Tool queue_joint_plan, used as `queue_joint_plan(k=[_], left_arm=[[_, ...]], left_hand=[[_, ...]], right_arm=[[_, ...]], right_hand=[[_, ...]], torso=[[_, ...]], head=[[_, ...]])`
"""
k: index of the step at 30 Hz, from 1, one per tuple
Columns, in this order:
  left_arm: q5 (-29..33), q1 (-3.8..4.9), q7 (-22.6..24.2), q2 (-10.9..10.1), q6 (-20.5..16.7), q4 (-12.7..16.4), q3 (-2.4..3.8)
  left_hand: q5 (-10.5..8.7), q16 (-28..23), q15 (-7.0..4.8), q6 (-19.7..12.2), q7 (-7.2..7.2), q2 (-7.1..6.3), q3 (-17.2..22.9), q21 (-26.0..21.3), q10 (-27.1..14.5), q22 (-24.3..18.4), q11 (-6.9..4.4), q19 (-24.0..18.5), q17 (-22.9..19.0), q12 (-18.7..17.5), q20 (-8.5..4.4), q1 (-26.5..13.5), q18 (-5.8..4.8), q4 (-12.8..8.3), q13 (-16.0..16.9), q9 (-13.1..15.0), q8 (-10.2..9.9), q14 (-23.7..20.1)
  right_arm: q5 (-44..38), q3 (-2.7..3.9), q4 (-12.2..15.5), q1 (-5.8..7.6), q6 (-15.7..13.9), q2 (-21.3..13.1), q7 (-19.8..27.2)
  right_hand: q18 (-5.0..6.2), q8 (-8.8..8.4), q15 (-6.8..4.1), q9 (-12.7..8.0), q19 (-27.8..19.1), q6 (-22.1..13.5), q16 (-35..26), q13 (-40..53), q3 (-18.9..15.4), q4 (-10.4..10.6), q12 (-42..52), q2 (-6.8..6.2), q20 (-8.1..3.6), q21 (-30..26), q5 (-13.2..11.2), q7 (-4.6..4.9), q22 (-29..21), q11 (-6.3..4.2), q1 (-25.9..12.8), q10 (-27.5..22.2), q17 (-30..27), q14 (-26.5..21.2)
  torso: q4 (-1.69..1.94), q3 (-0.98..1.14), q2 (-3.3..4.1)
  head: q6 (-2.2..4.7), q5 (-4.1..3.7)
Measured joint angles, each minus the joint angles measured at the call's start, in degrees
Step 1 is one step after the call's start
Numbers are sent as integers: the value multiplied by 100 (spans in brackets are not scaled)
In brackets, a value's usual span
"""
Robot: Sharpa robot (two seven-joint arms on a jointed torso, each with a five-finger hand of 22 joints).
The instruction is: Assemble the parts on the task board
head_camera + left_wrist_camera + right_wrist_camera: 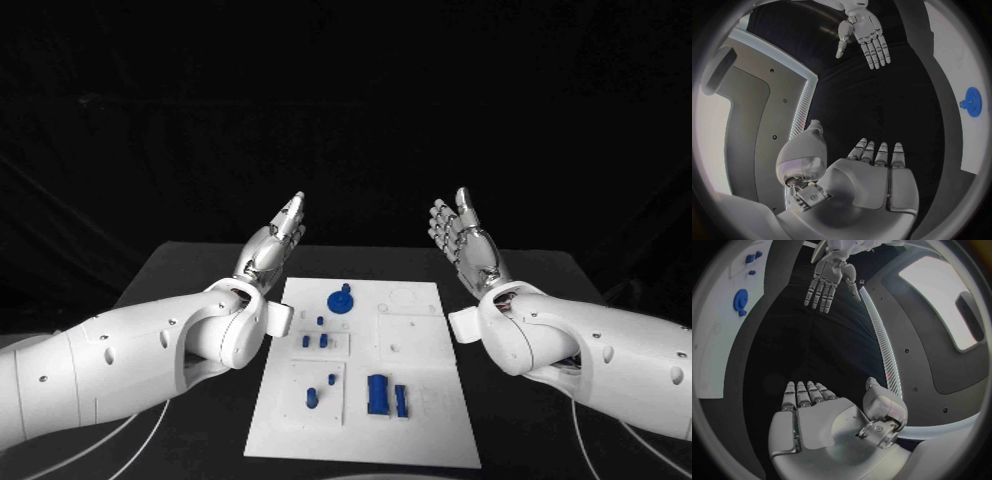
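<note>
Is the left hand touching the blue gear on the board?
Apart. In the head view the left hand is raised beside the board, fingers spread, holding nothing; the blue gear lies on the board with bare table between them.

The board [368, 375] has its nine o'clock edge partly hidden behind the left arm [159, 350]. Small blue parts [320, 341] near that edge are too small to tell apart. In the left wrist view the board runs off at three o'clock past the gear [972, 102].

The head camera looks down on the white board [368, 375]; each wrist camera sits close behind its palm, both seeing the blue gear [972, 102].
</note>
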Motion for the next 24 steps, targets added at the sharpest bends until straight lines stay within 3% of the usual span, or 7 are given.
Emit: queue_joint_plan(k=[3, 5, 6, 10, 15, 20, 24], left_arm=[[183, -21, -120, 39, -429, 97, 152], [285, -31, -188, 54, -665, 143, 218], [332, -35, -220, 60, -771, 163, 245], [490, -43, -331, 80, -1135, 213, 315], [613, -47, -426, 82, -1377, 223, 319], [673, -47, -470, 82, -1476, 224, 319], [699, -47, -488, 82, -1518, 224, 319]], left_hand=[[-22, 0, 0, -151, 52, -11, 84, 0, -1, 0, 125, 3, 0, -45, -101, -359, -121, -84, -2, -2, 0, 0], [-22, 0, 0, -209, 85, -17, 170, 0, -1, -2, 144, 0, 0, -47, -227, -571, -132, -163, -3, -4, 0, 0], [-22, 0, 0, -236, 97, -18, 254, 0, -2, -5, 188, -4, 0, -47, -299, -698, -213, -193, -4, -4, 0, 0], [-22, 0, 0, -296, 118, -23, 438, 0, 2, -6, 211, -10, 1, -77, -438, -1050, -217, -326, -6, -4, 0, 0], [-22, 0, 0, -316, 137, -27, 560, 1, -3, -6, 248, -8, 1, -77, -502, -1432, -216, -579, -7, -4, 0, 0], [-21, 0, 0, -337, 117, -29, 618, 1, 1, -6, 251, -9, 2, -77, -541, -1731, -216, -684, -7, -3, 0, 0], [-21, 0, 1, -357, 137, -23, 625, 1, 1, -5, 285, 9, 2, -77, -558, -1910, -302, -721, -7, -2, 0, 0]], right_arm=[[405, 80, 0, 39, -331, 118, 56], [618, 113, 0, 54, -505, 168, 85], [715, 125, -1, 60, -585, 189, 99], [1034, 153, -2, 77, -843, 237, 149], [1234, 153, -3, 77, -1010, 237, 184], [1324, 153, -3, 76, -1088, 237, 202], [1360, 153, -3, 76, -1120, 237, 211]], right_hand=[[0, 0, 0, 1, 0, 0, 0, 0, 0, 0, 0, 0, 0, 0, 0, 0, 1, 0, 0, 0, 1, 0], [0, 0, 0, 1, 0, 0, 0, 0, 0, 0, 0, 0, 0, 0, 0, 0, 1, 0, 0, 0, 1, 0], [0, 0, 0, 1, 0, 0, 0, 0, 0, 0, 0, 0, 0, 0, 0, 0, 1, 0, 0, 0, 2, 0], [1, 0, 0, 2, 0, 0, 0, 1, 0, 0, 0, 0, 0, 0, 0, 0, 2, 0, 0, 0, 2, 0], [1, 0, 0, 2, 0, 0, 0, 2, 0, 1, 0, 0, 1, 0, 0, 0, 3, 0, 0, 0, 3, 0], [1, 0, 1, 3, 0, 0, 0, 3, 0, 1, 0, 0, 1, 1, 0, 0, 0, 0, 0, 0, 4, 0], [1, 0, 1, 4, 0, 0, 0, 4, 0, 1, 0, 0, 1, 0, 0, 0, -1, 0, 0, 0, 2, 0]], torso=[[-13, 11, 57], [-21, 18, 89], [-26, 20, 107], [-38, 29, 155], [-45, 36, 184], [-46, 36, 193], [-47, 38, 195]], head=[[241, -50], [359, -74], [427, -87], [589, -122], [669, -138], [681, -140], [682, -140]])
